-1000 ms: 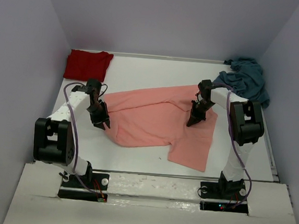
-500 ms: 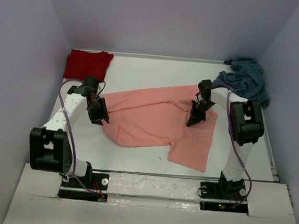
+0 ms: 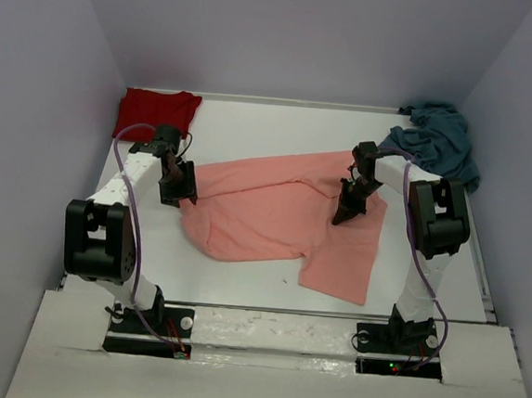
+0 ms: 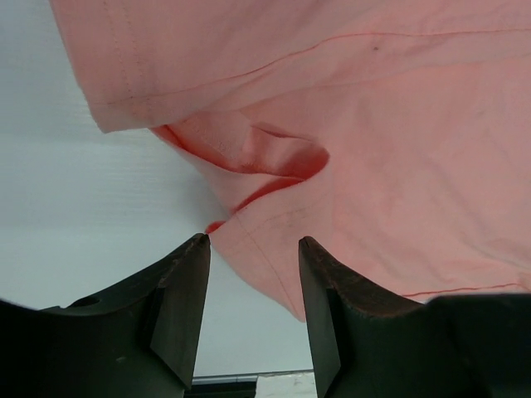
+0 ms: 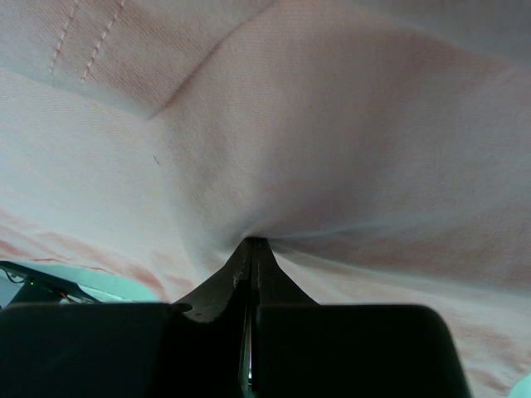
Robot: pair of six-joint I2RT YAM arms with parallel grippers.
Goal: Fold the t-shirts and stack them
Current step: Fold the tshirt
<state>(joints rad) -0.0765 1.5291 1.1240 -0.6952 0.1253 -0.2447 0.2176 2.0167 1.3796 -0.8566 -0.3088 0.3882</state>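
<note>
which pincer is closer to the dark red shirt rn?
Left. The left pincer hangs just nearside of the dark red shirt; the right pincer is across the table, shut on the salmon-pink shirt.

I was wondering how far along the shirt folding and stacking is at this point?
Done: the dark red shirt looks folded, at the far left corner. In hand: the salmon-pink shirt lies rumpled in the middle; the right jaws are shut on it, the left jaws stand open at its left edge. Left: folding it, folding the crumpled teal shirt, and stacking all three.
</note>
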